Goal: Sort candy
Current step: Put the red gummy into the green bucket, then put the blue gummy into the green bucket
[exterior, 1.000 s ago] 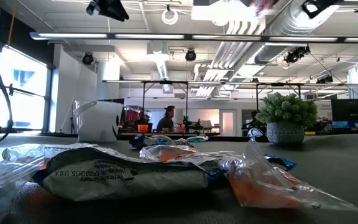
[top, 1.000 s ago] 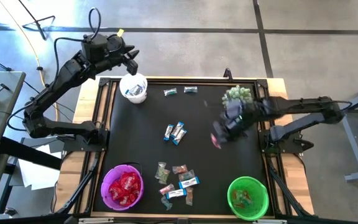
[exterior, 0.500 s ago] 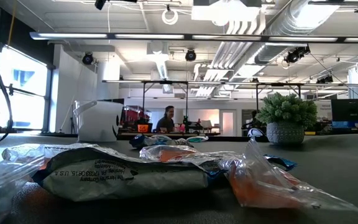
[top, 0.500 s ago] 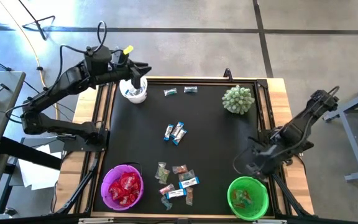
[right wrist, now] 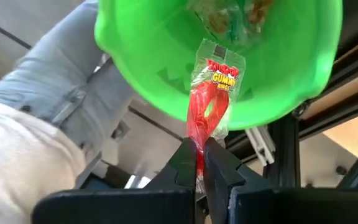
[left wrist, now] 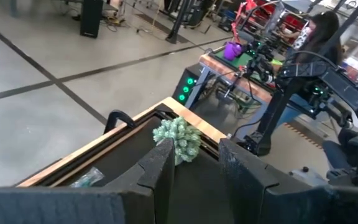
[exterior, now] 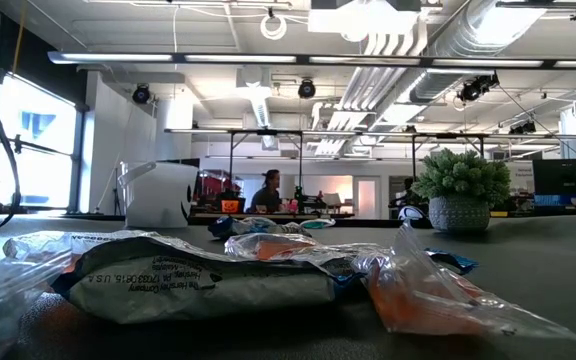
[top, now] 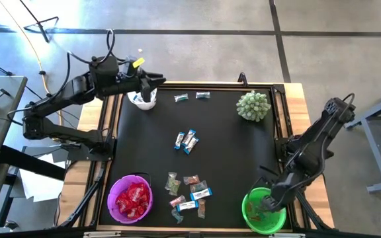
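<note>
My right gripper hangs over the green bowl at the near right, shut on a red candy packet in clear wrap. My left gripper is open and holds nothing, above the white cup at the far left. Loose candy lies on the black mat: blue-and-white bars, a mixed heap near the front, and two pieces at the back. Red packets fill the purple bowl. My right gripper pinches one end of the red packet between its two fingertips, slanting down from above. The rest of the packet sticks out past the fingers, lifted clear, over the inside of the green bowl.
A spiky pale green plant stands at the far right of the mat. A person's grey trouser leg shows just beyond the table's near edge by the green bowl. In the low view, wrappers lie close in front.
My right gripper has swung from the mat's right middle toward the near edge and a little down, carrying the red packet to above the green bowl. My left gripper has moved toward the table's right to above the white cup and has rolled.
</note>
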You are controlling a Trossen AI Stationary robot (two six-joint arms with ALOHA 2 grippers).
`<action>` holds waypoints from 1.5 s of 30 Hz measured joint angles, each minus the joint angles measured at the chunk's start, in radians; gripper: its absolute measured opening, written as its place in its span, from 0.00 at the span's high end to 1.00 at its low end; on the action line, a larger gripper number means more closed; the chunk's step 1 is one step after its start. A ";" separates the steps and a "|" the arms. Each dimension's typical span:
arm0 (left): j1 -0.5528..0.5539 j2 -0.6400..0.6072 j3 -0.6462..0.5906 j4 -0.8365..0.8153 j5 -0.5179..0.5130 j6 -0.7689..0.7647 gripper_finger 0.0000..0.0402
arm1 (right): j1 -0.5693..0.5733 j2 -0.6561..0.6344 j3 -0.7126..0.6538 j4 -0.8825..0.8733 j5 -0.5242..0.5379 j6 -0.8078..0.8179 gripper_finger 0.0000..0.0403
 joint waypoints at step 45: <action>0.222 -0.005 0.000 -0.164 -0.045 0.532 0.72 | -1.107 0.197 0.001 0.360 0.437 -1.118 0.67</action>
